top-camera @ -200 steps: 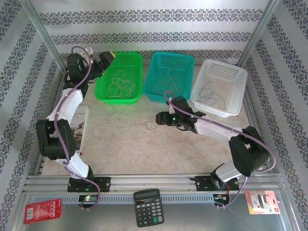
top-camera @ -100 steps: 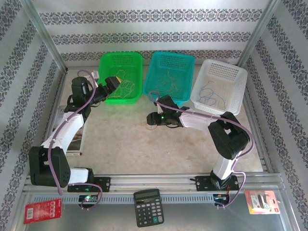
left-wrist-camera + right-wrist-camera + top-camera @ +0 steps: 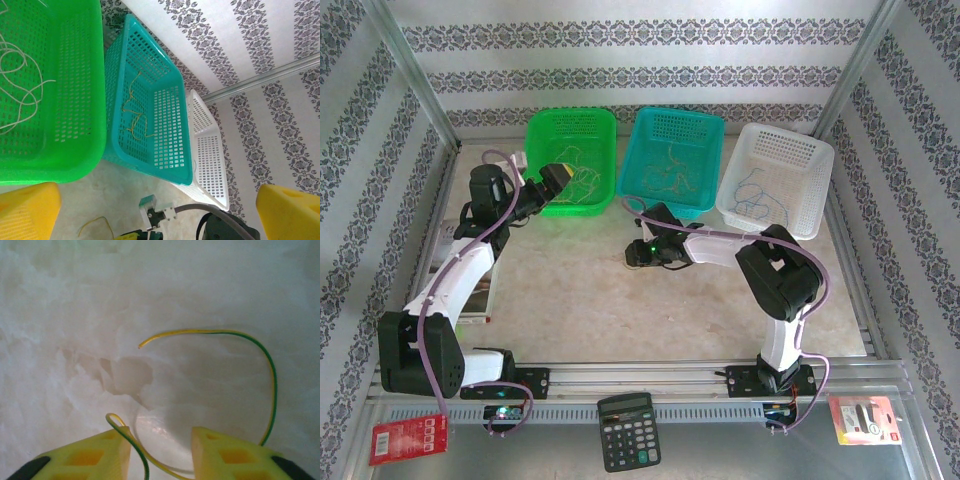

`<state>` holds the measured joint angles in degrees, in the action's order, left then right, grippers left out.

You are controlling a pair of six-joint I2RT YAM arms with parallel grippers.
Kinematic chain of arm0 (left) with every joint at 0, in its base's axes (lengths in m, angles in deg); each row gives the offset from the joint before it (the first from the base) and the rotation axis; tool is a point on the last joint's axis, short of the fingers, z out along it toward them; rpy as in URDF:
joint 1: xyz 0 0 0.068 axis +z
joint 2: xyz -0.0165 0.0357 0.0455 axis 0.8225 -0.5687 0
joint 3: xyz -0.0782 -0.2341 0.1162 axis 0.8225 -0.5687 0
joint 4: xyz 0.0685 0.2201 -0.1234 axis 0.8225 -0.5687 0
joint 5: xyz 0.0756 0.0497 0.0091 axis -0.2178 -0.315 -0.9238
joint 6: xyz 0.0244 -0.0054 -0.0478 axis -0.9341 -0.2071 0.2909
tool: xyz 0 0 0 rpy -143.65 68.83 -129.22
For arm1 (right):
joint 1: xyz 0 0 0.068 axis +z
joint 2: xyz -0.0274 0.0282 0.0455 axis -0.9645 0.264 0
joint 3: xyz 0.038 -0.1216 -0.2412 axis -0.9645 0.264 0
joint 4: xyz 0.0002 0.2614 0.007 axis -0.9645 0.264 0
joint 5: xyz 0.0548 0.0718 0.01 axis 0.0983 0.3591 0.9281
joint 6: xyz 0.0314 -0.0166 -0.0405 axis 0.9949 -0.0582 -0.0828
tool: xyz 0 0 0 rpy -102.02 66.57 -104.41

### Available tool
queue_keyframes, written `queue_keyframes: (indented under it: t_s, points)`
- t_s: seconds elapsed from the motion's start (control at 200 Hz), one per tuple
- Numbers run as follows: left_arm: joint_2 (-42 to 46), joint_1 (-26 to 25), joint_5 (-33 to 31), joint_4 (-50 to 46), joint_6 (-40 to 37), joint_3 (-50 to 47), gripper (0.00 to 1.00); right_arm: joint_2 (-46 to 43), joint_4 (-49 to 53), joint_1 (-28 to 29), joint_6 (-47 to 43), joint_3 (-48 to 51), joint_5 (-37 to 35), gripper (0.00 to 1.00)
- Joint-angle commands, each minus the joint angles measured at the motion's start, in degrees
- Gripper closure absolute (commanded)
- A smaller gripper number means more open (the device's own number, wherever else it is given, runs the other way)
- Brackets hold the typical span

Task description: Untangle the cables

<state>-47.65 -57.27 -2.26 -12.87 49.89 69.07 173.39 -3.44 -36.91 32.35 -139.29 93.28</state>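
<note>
One thin yellow-green cable [image 3: 240, 335] lies curled on the pale table. My right gripper [image 3: 160, 450] is low over it, jaws a little apart, with the cable running between them and touching the left finger [image 3: 107, 447]. From above, the right gripper [image 3: 632, 258] is at mid-table in front of the teal basket [image 3: 712, 130]. Whitish cables [image 3: 575, 175] lie in the green basket [image 3: 535, 130], yellow cables [image 3: 132, 115] in the teal one, blue cables [image 3: 760, 195] in the white basket [image 3: 820, 160]. My left gripper [image 3: 557, 172] hovers wide open at the green basket's near-left corner, holding nothing.
The three baskets stand in a row at the back. A booklet [image 3: 485, 280] lies by the left arm. A calculator [image 3: 628, 432] and two red packets [image 3: 408, 438] sit on the near rail. Metal posts [image 3: 415, 80] frame the sides.
My right gripper moved left and down to the table cable, and its jaws narrowed around it. My left gripper drew back from over the green basket to its near-left corner.
</note>
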Motion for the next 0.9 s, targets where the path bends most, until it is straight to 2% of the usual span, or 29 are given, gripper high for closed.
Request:
queue_keyframes:
  t_s: [0.0,0.215,0.605,0.764,0.894]
  points:
    - [1.20,-0.79,-0.61,-0.28,-1.55,-0.29,0.00,0.74,0.35,0.89,-1.02,-1.85,1.04,0.72]
    - [1.65,-0.97,-0.72,-0.52,-2.18,-1.88,0.00,-1.26,0.51,0.69,-1.87,-1.39,1.39,1.00]
    - [2.04,-3.42,-0.40,0.58,-1.62,-4.20,0.00,-15.72,2.16,0.54,-4.16,0.49,3.82,1.00]
    - [1.10,-5.29,-0.48,4.23,1.10,-5.82,0.00,-21.17,2.03,-0.21,-3.85,0.57,6.27,1.00]
    - [-0.75,-6.88,0.23,10.72,6.20,-7.94,0.00,-24.47,1.59,-0.76,-2.76,0.56,7.85,1.00]
